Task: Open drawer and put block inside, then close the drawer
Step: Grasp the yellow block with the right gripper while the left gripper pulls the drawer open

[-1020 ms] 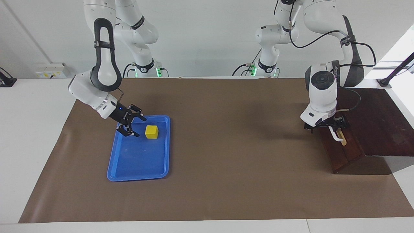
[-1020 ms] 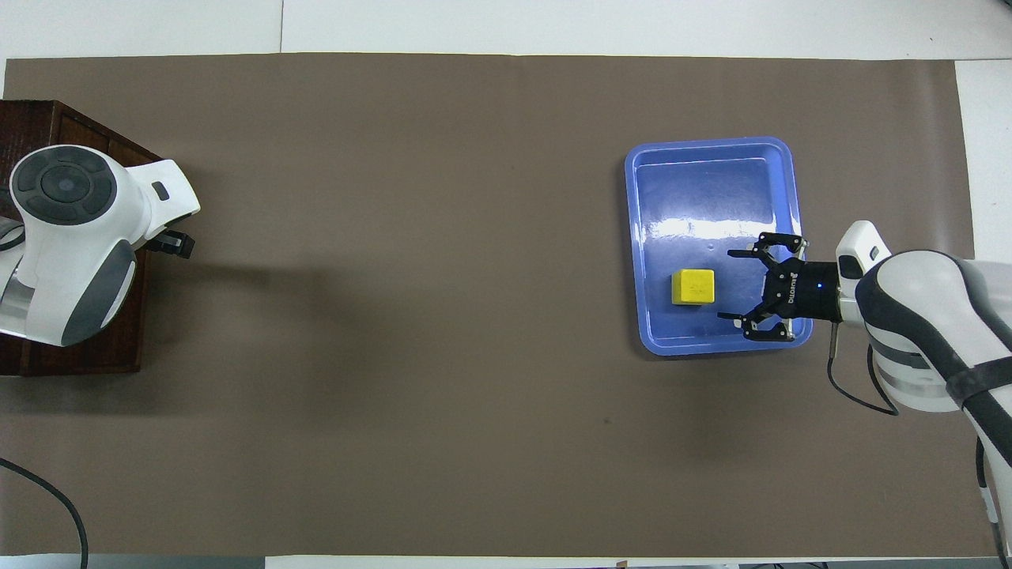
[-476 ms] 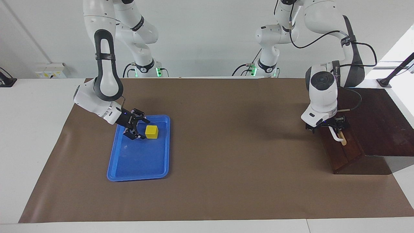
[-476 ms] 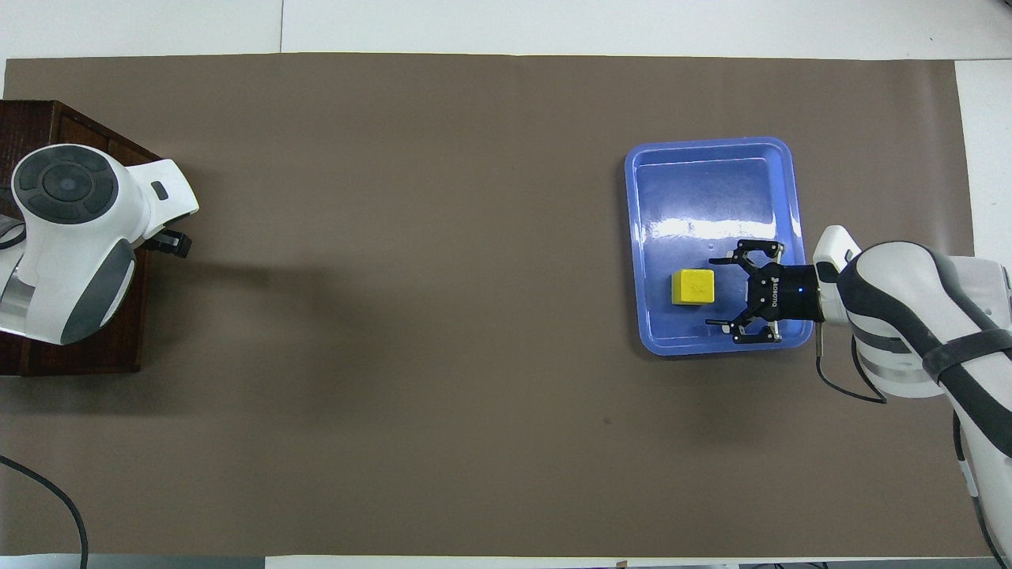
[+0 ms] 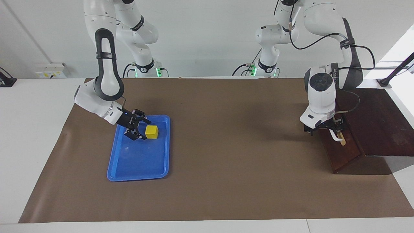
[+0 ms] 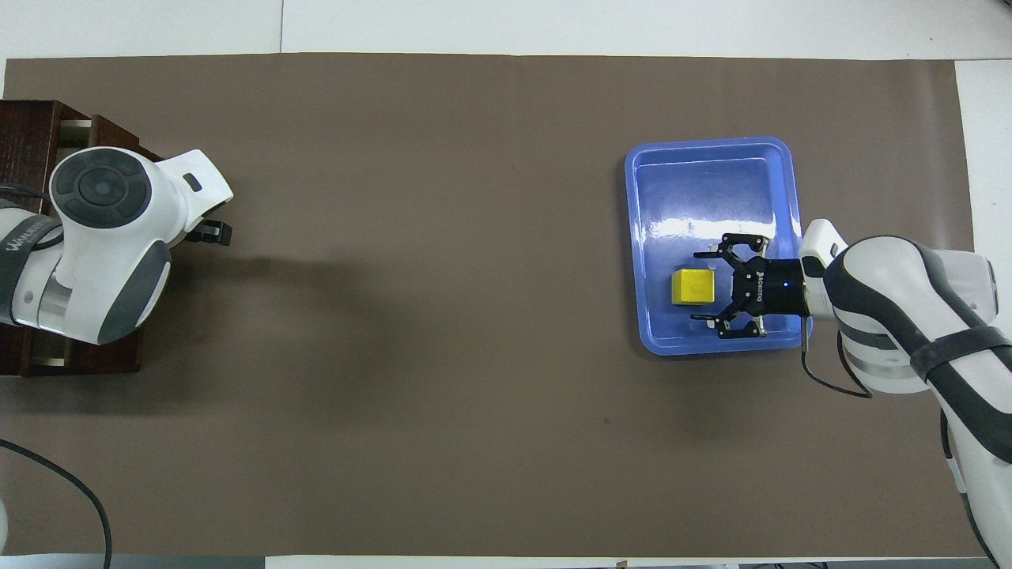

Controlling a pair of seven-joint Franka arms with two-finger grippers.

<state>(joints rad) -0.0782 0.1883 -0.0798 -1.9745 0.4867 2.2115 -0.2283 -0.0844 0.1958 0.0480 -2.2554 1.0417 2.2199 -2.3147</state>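
The right pincer (image 5: pixel 141 128) has slid in, spread, to the yellow block (image 5: pixel 151 131) from its three o'clock. The left pincer (image 5: pixel 326 128), apparently spread at the white handle (image 5: pixel 334 136), has drawn the drawer (image 5: pixel 344 145) slightly out; opening has begun.

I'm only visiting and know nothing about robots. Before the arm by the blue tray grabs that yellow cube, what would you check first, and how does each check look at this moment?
1. Right gripper open: ok, fingers spread.
2. Right gripper lined up with the block: ok, it is right beside the block, over the blue tray.
3. Fingers around the block: not ok, their tips only reach its edge.
4. Block sitting flat in the tray: ok.
5. Left gripper at the drawer's white handle: ok, though contact cannot be told.
6. Drawer open enough for the block: not ok; only a narrow gap shows in the overhead view.
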